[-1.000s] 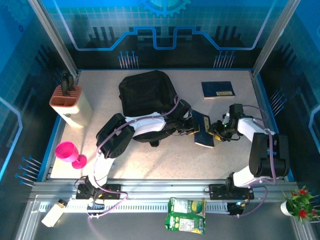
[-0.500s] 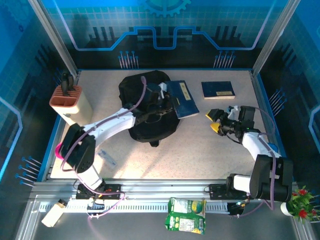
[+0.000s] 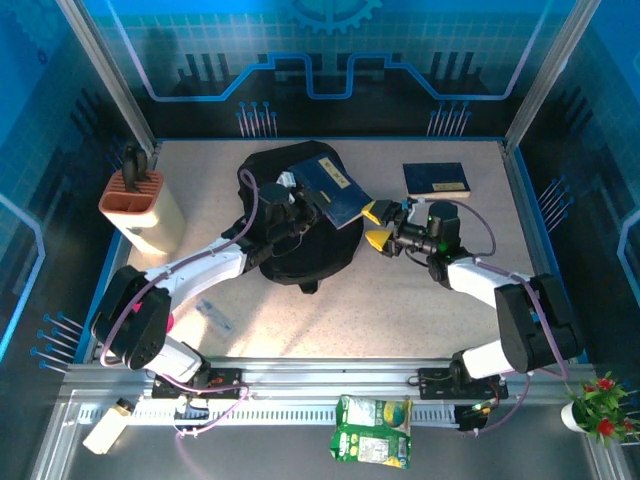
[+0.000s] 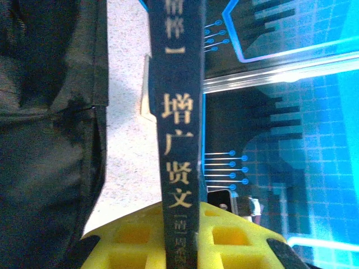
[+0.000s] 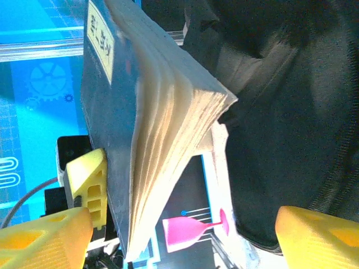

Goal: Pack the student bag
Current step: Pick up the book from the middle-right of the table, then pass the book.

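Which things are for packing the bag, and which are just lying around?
For the job: student bag; blue book gripped in the left tool; open right tool; probably the second book on the table.
Just lying about: cream holder; pink goblet; green packet; potted plant.

I record the student bag (image 3: 318,252) as a large black backpack of soft fabric, lying flat on the table toward 11 o'clock from the table's middle. Its outline is rounded, and a small tab sticks out at its 6 o'clock edge. In my left wrist view its cloth (image 4: 50,140) is slack and creased along a seam. In my right wrist view it (image 5: 291,112) bulges in dark folds. I cannot tell whether its mouth is open
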